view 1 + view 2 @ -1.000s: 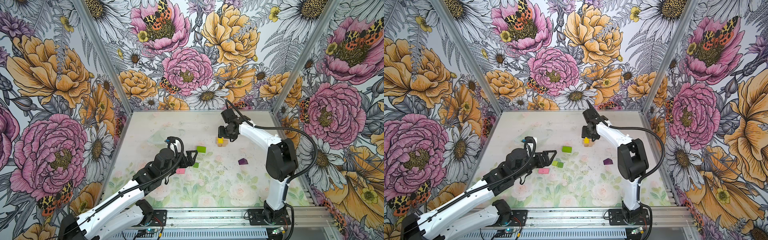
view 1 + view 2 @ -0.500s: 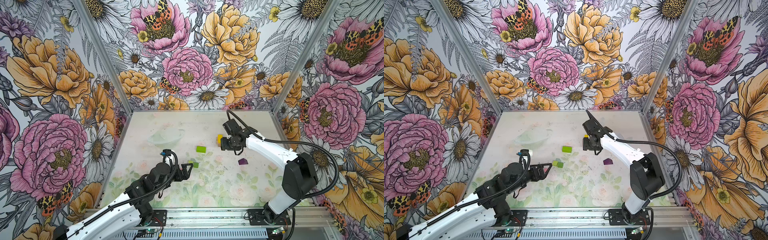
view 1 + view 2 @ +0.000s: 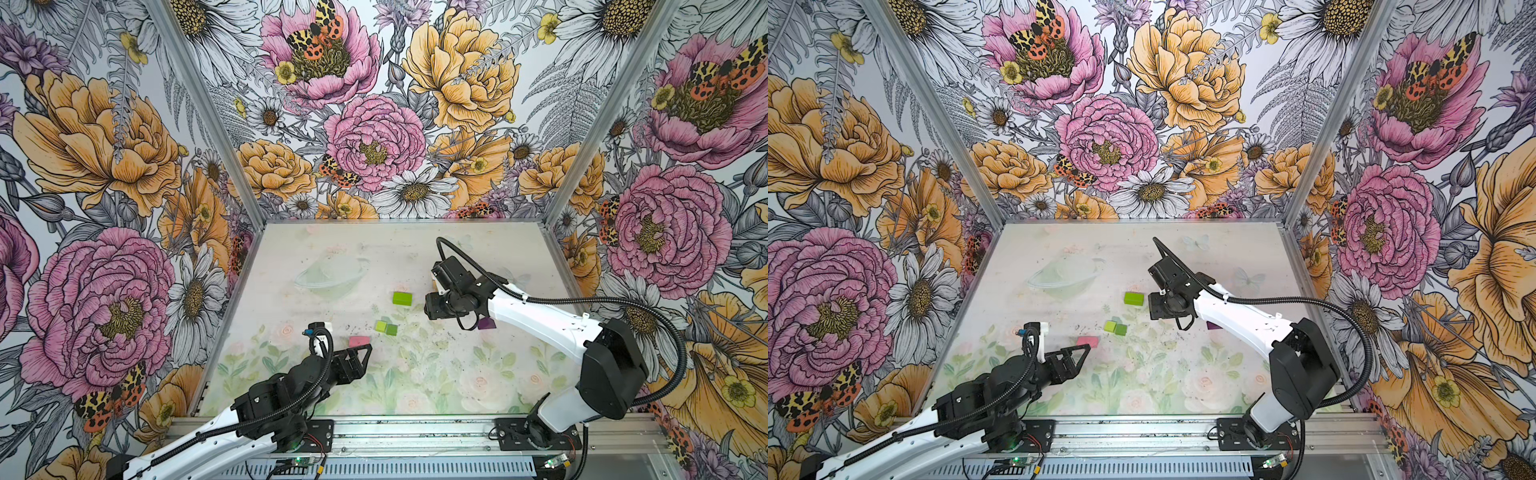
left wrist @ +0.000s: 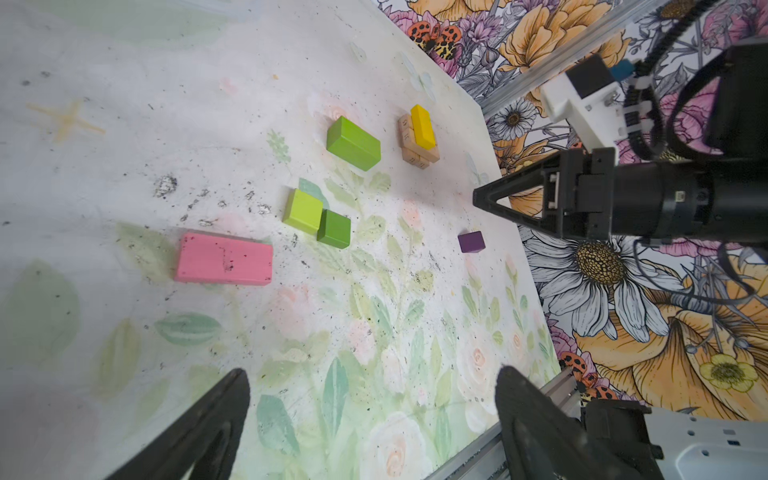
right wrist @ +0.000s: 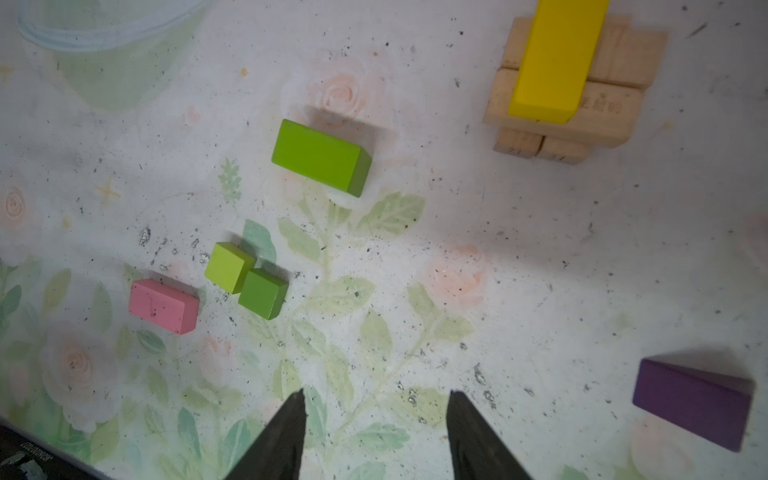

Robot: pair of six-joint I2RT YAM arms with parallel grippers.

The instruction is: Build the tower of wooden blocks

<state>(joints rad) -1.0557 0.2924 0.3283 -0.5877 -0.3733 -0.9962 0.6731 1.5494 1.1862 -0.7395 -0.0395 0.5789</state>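
The tower (image 4: 419, 137) is a stack of tan oblongs (image 5: 598, 104) with a yellow oblong (image 5: 555, 62) on top; the right arm hides it in both top views. Loose on the mat lie a lime brick (image 3: 402, 298) (image 3: 1133, 298), two touching green cubes (image 3: 386, 328) (image 5: 245, 279), a pink oblong (image 3: 359, 341) (image 4: 224, 258) and a purple peaked piece (image 3: 485, 323) (image 5: 692, 403). My left gripper (image 4: 372, 374) (image 3: 368, 350) is open and empty, just in front of the pink oblong. My right gripper (image 5: 376, 395) (image 4: 477, 196) is open and empty above the mat, between the lime brick and the purple piece.
Floral walls close in the left, back and right sides of the mat (image 3: 415, 249). An aluminium rail (image 3: 415, 432) carrying both arm bases runs along the front edge.
The right gripper has left the yellow oblong on the tan stack and swung forward toward the middle. The left arm has drawn back toward the front, away from the green cubes and pink oblong.
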